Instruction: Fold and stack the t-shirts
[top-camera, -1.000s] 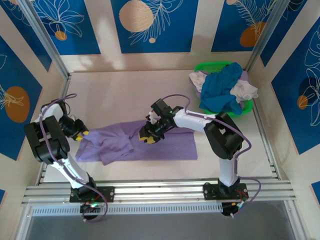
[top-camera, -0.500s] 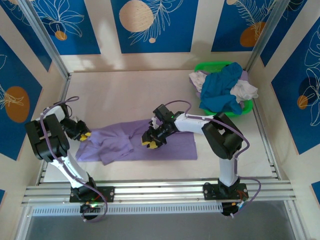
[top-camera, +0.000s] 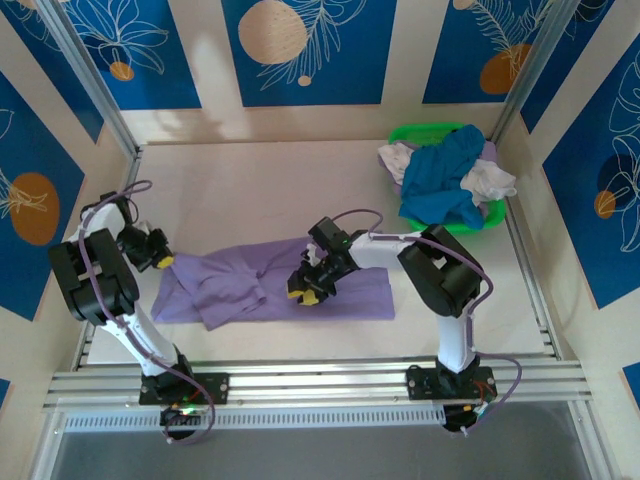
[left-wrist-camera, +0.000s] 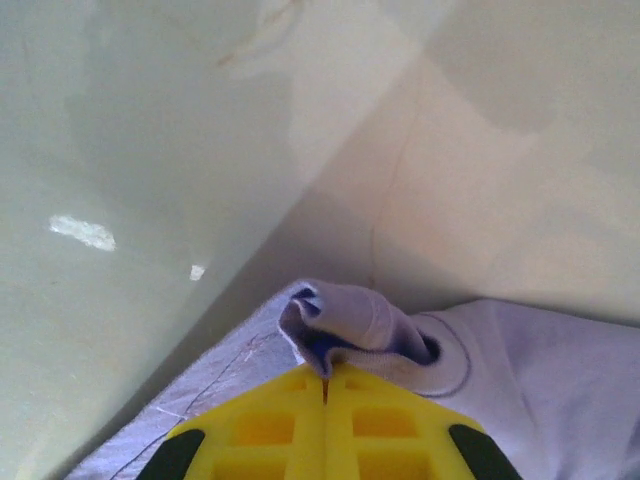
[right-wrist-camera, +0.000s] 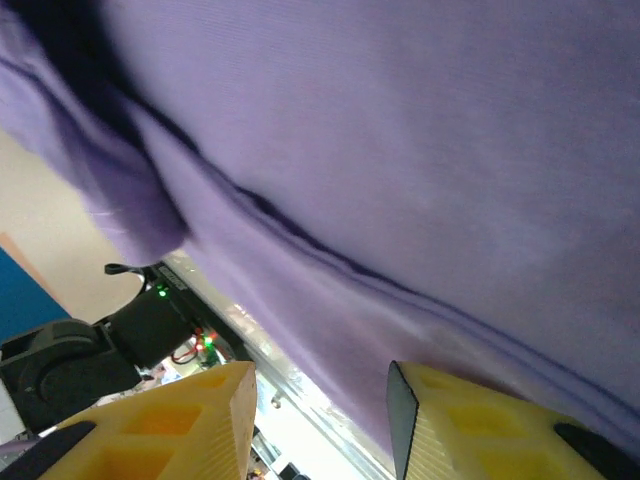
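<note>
A lavender-purple t-shirt (top-camera: 280, 285) lies spread, with folds, across the near middle of the table. My left gripper (top-camera: 160, 262) is at its left end, and its yellow jaws (left-wrist-camera: 325, 378) are shut on a bunched hem of the lavender cloth (left-wrist-camera: 350, 320). My right gripper (top-camera: 308, 293) hovers low over the shirt's middle. Its two yellow fingers (right-wrist-camera: 180, 425) stand apart, and the purple cloth (right-wrist-camera: 400, 150) lies just beyond them, not between them. A teal-blue t-shirt (top-camera: 445, 180) and white t-shirts (top-camera: 490, 182) are heaped at the back right.
The green plastic basket (top-camera: 415, 133) under the heap stands at the table's back right corner. Aluminium rails (top-camera: 320, 385) run along the near edge, and a frame post (top-camera: 90, 85) rises at the back left. Bare tabletop (top-camera: 260, 185) lies behind the shirt.
My left gripper has closed on the shirt's left end and shifted slightly toward the back. My right gripper has moved toward the near edge and lower over the shirt, its jaws unchanged.
</note>
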